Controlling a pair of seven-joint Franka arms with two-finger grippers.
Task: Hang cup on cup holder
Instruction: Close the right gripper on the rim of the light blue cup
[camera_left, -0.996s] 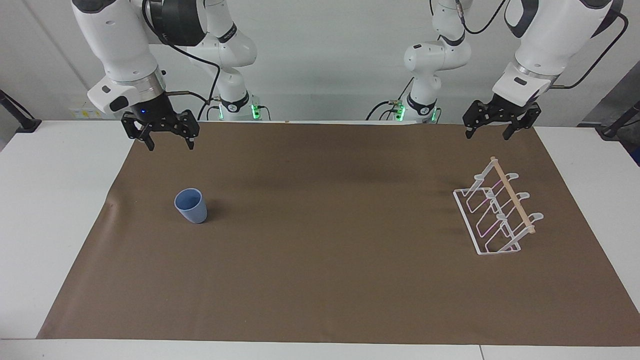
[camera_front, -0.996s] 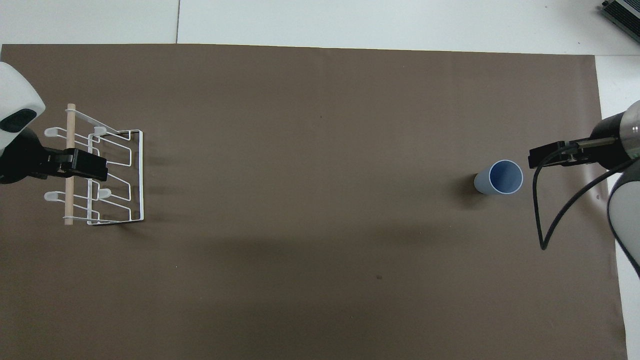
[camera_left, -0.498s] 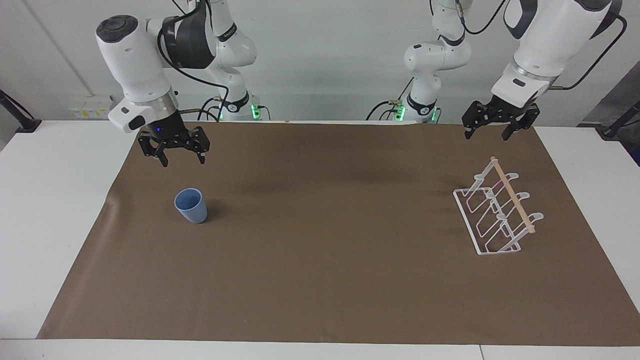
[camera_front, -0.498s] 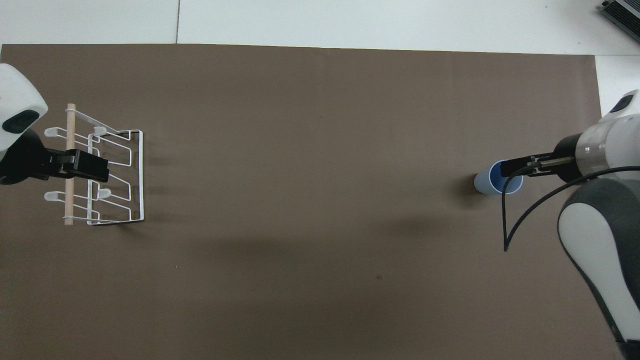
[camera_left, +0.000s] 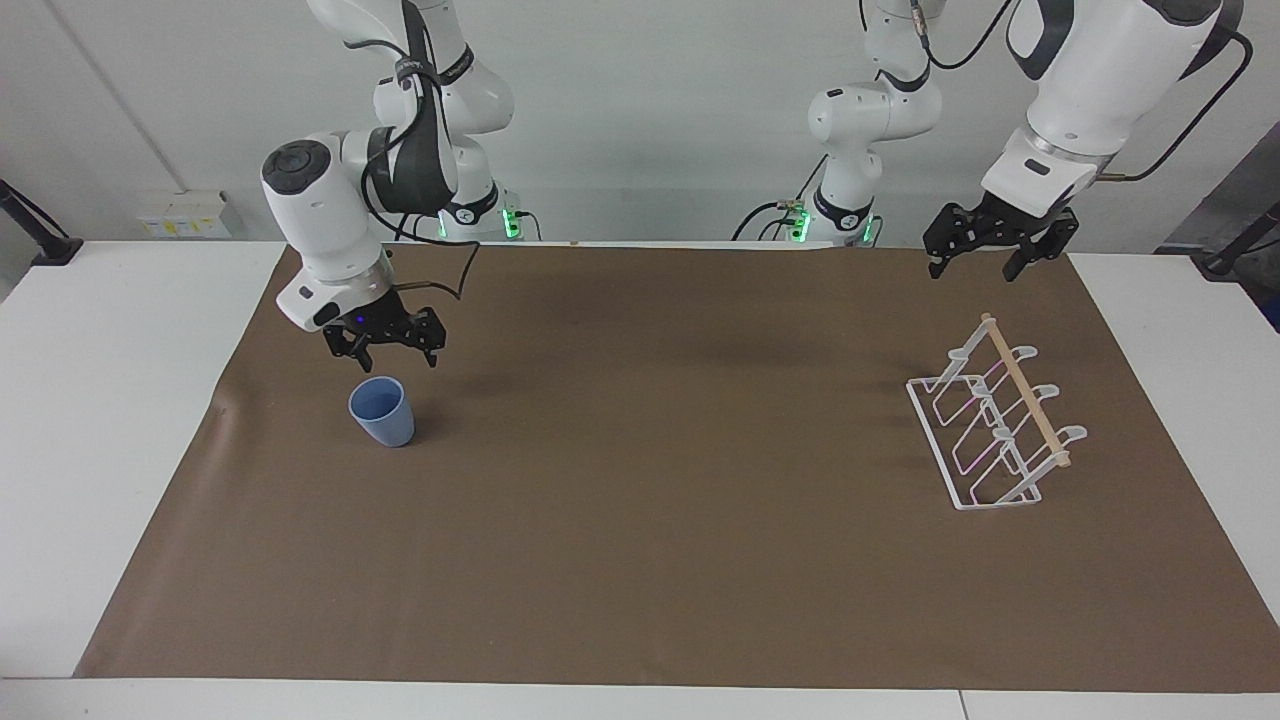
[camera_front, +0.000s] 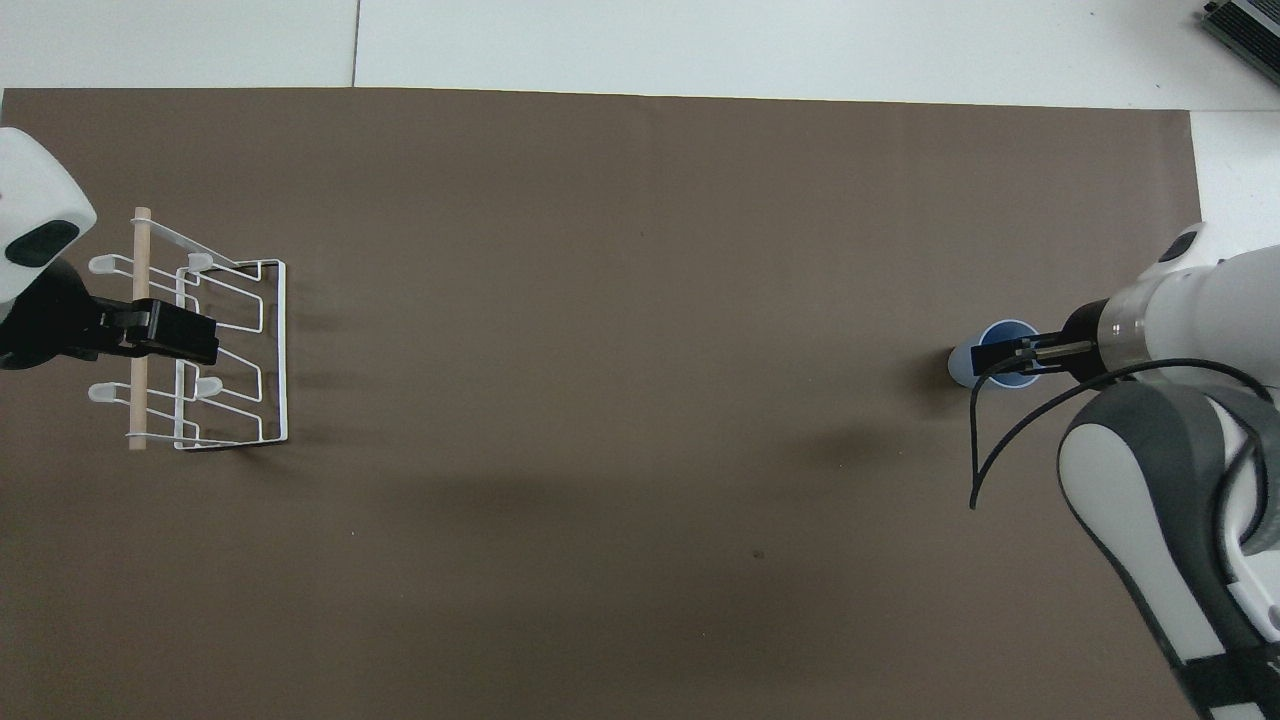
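Observation:
The light blue cup (camera_left: 381, 411) stands upright, mouth up, on the brown mat toward the right arm's end of the table. My right gripper (camera_left: 393, 355) is open and hangs just above the cup's rim, apart from it. In the overhead view the right gripper (camera_front: 1003, 354) covers much of the cup (camera_front: 962, 366). The white wire cup holder (camera_left: 1024, 391) with its wooden dowel stands toward the left arm's end and holds no cups. My left gripper (camera_left: 977, 265) is open and waits in the air; in the overhead view the left gripper (camera_front: 182, 336) sits over the holder (camera_front: 140, 262).
A brown mat (camera_left: 650, 520) covers most of the white table (camera_left: 110, 400). Only the cup and the holder stand on it. The right arm's black cable (camera_front: 1010, 440) loops beside the cup.
My right gripper has come down and forward from high near the mat's edge to just above the cup. The cup, the holder and the left arm have stayed put.

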